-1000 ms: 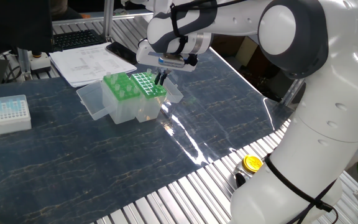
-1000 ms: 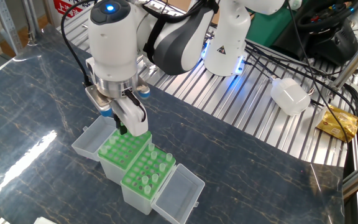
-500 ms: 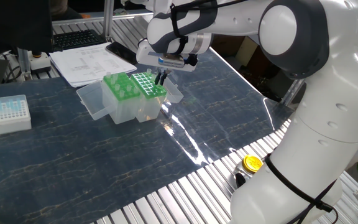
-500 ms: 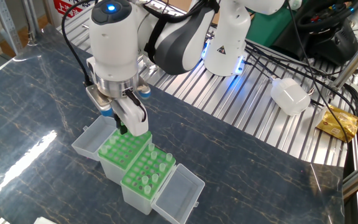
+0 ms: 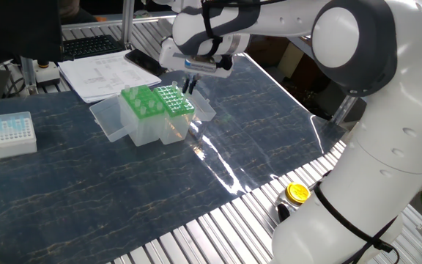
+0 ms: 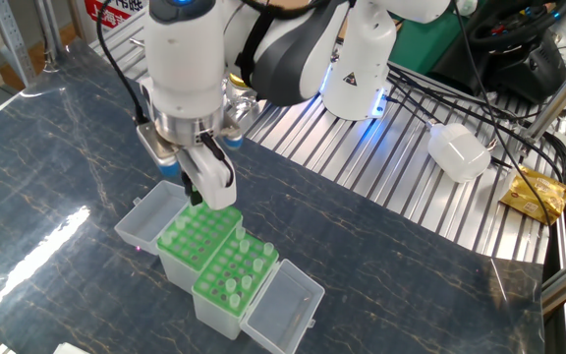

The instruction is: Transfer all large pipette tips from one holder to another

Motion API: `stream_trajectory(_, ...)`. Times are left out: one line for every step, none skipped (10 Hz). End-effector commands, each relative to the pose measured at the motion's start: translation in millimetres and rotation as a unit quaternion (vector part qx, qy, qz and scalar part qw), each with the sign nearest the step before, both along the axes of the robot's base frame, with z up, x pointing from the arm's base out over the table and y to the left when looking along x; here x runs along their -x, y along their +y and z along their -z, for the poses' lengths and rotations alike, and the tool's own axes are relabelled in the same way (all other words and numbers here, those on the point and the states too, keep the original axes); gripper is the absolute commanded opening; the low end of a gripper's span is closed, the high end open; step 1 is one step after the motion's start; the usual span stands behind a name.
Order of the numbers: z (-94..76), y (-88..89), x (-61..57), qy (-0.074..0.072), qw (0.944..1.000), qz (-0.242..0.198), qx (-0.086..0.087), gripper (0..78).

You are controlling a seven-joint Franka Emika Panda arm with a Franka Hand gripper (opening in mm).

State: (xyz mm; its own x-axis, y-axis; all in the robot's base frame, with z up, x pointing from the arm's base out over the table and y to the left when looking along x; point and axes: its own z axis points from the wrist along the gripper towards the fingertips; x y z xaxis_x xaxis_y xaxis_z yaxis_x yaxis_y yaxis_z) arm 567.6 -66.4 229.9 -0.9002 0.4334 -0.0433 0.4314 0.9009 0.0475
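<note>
Large pipette tips (image 6: 239,283) stand upright in the nearer of 2 green-topped holders (image 6: 229,280) in the other fixed view, their clear collars poking above the rack; I cannot count them. This holder's clear lid (image 6: 283,307) lies open at its 3 o'clock, leaving bare dark table (image 6: 411,285) beyond it toward the picture's right edge. Touching it on the far side is the second green holder (image 6: 197,234), with its own lid (image 6: 148,218) hinged open at 9 o'clock. A few tips sit in this one too.

Above the far holder hangs the gripper (image 6: 197,200), fingers pointing down and just clear of the rack top; in one fixed view the gripper (image 5: 190,86) sits over the 2 o'clock corner of the green racks. Its jaws look close together, but I cannot tell whether they grasp a tip.

At 9 o'clock in one fixed view, well apart, sits a small white box (image 5: 7,134) near the table's left edge. Behind the holders lie papers (image 5: 101,75).
</note>
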Motion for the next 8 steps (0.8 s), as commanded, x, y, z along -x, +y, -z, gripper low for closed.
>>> stream_trajectory(-17.7,4.7,-6.8,-0.001,0.9999,0.016,0.002,1.1)
stream_trajectory(-22.7,4.2,-7.9,-0.001,0.9998,0.018,0.004,1.1)
stream_trajectory(-26.0,3.6,-8.5,-0.001,0.9998,0.018,0.004,1.1)
stream_trajectory(-34.8,1.8,-10.3,-0.001,0.9998,0.019,0.005,1.1)
stream_trajectory(-41.8,0.2,-11.5,0.0,0.9998,0.02,0.005,1.1)
stream_trajectory(-48.7,-1.5,-12.0,-0.001,0.9997,0.022,0.006,1.1)
stream_trajectory(-55.4,-1.8,-12.5,-0.001,0.9997,0.025,0.006,1.1)
stream_trajectory(-62.3,0.1,-13.5,0.0,0.9994,0.033,0.004,1.1)
